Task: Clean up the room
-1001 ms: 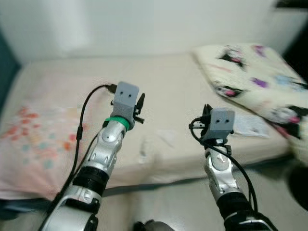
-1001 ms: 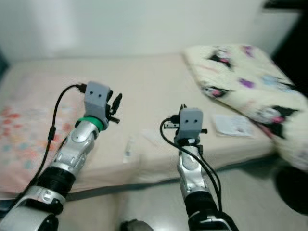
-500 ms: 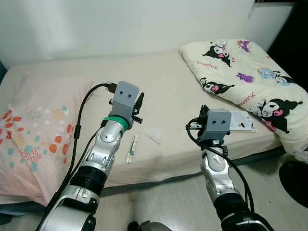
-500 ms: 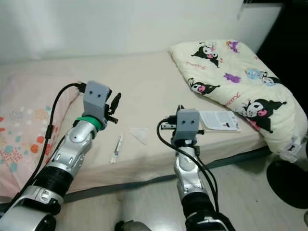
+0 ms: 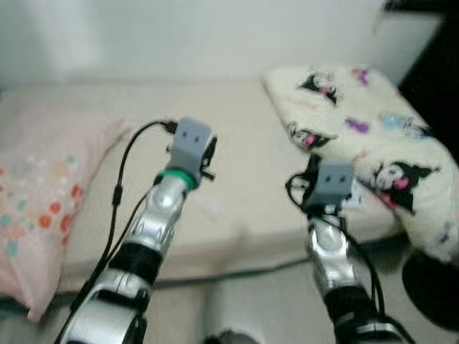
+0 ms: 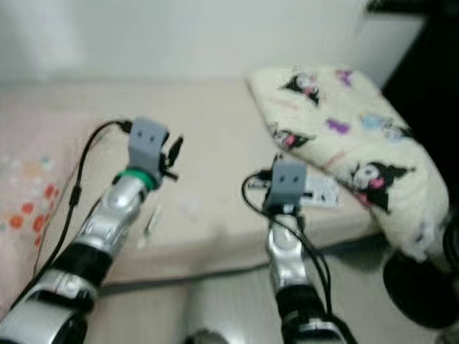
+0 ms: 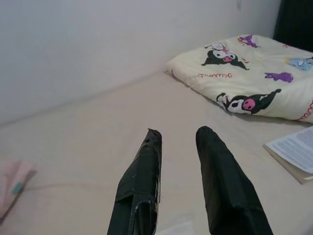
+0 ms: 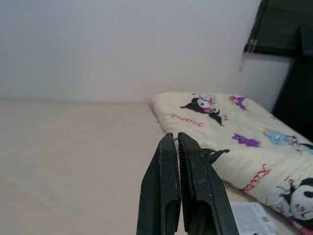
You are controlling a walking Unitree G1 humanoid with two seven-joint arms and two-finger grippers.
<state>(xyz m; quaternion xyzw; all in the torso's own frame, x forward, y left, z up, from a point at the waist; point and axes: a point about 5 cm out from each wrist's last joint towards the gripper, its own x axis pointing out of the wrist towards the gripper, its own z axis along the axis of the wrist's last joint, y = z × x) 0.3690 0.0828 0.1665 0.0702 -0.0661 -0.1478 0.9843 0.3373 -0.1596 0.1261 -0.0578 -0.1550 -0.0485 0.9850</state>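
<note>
Left eye view is blurred where half a second ago it was sharp, and the whole scene has shifted, so the camera is moving, not the things; judged, the robot is repositioning before any pick-up.

The beige bed (image 5: pixel 244 136) fills mid-frame, its near edge running across lower centre with bare floor below. The left hand (image 7: pixel 178 188) hovers over the mattress, fingers apart. The right hand (image 8: pixel 177 188) hangs at the bed edge, fingers together, empty.

A small white pen-like item (image 6: pixel 150 221) lies left of centre. A white printed booklet (image 6: pixel 320 192) sits beside the cartoon-print cream quilt (image 5: pixel 351 122) at upper right. The pink floral pillow (image 5: pixel 32 215) bounds the left.
</note>
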